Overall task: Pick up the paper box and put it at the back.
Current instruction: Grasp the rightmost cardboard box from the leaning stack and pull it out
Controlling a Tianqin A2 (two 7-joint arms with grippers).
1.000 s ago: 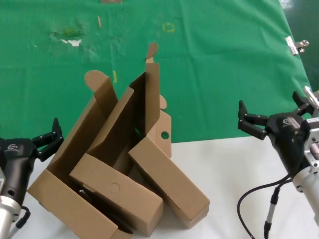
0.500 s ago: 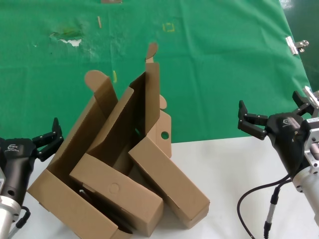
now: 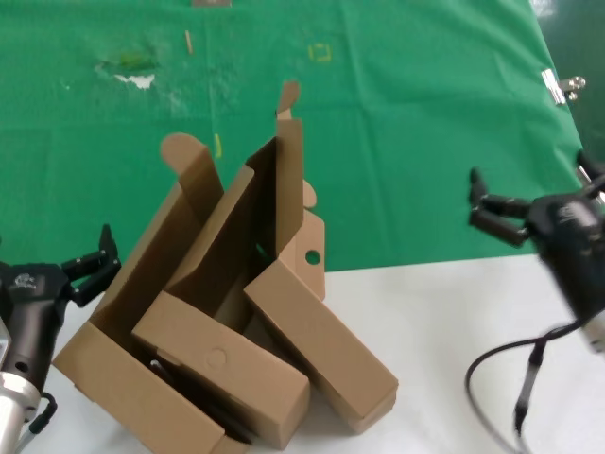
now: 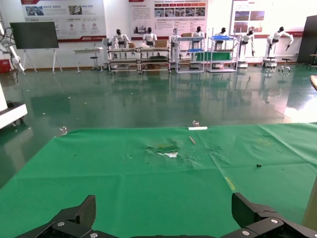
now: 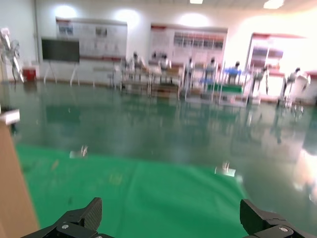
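A pile of brown cardboard boxes sits on the white tabletop (image 3: 425, 312), toward the robot's left. The paper box (image 3: 284, 236) leans in the middle of the pile, tray tilted up and lid raised, with a small round hole showing on a flap. Its long axis runs up and away, from the near left of the pile toward the far cloth. A larger box (image 3: 132, 312) lies against it on the left, and a closed box (image 3: 222, 369) with a faint circle rests across the front.

The left claw (image 3: 90, 265) hangs just beside the pile's left edge, fingers spread wide, holding nothing. The right claw (image 3: 529, 203) hovers well apart on the right, also wide open and empty — the box lies to its left across bare tabletop.

The left arm is nearer, though the larger box stands between it and the paper box. The back (image 3: 397, 123) — green cloth with a whitish scuff — stretches beyond the pile.
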